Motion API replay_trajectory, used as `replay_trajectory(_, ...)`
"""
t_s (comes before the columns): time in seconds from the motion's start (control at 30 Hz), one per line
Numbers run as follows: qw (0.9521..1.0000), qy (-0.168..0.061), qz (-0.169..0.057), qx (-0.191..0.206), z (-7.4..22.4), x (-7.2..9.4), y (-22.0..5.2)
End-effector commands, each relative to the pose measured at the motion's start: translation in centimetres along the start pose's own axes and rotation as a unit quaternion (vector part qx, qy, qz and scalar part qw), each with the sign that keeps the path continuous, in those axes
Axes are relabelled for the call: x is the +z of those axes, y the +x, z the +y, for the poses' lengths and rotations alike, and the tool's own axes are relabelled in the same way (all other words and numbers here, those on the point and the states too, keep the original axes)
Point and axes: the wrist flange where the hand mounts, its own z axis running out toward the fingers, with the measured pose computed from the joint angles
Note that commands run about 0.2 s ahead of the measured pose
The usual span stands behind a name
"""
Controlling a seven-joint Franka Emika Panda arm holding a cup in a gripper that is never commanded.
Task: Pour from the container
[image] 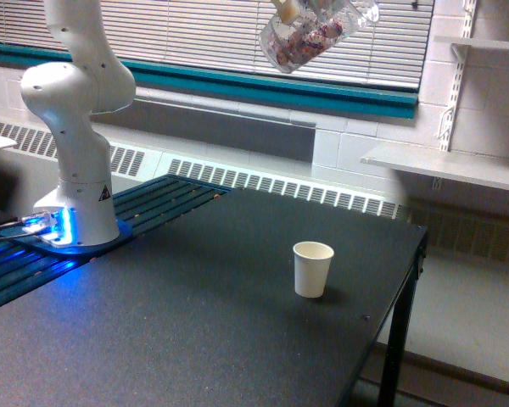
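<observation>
The container (310, 38), a clear mug, hangs high at the top of the exterior view in front of the window blinds. It is tilted, bottom down toward the exterior view's left, and small mixed-colour pieces show inside it. My gripper (290, 8) is mostly cut off by the frame's top edge. Only a pale part of it shows against the container's upper end, holding it. A small off-white paper cup (313, 269) stands upright on the black table (195, 331), far below the container and almost directly under it. Nothing visible is falling between them.
The arm's white base (76, 203) stands at the table's left with a blue light at its foot. A slatted blue-black panel (153, 203) lies beside it. White wall shelves (458, 165) project at the right, past the table's right edge (411, 280).
</observation>
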Motion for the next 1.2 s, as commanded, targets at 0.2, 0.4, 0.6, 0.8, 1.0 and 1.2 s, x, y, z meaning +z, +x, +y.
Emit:
replay_trajectory(0.2, 0.999, -0.003, 0.044, -0.012, -0.7, -2.6, 0.2)
replay_trajectory(0.4, 0.9982, 0.001, 0.047, -0.038, -2.2, -2.4, -2.6)
replay_trajectory(0.6, 0.9969, 0.008, 0.031, -0.072, -3.7, -1.1, -7.1)
replay_trajectory(0.8, 0.9949, 0.012, 0.015, -0.1, -4.7, 0.1, -11.6)
replay_trajectory(1.0, 0.9924, 0.013, 0.01, -0.122, -4.9, 1.0, -15.5)
replay_trajectory(1.2, 0.9905, 0.004, 0.001, -0.137, -3.9, 2.2, -18.9)
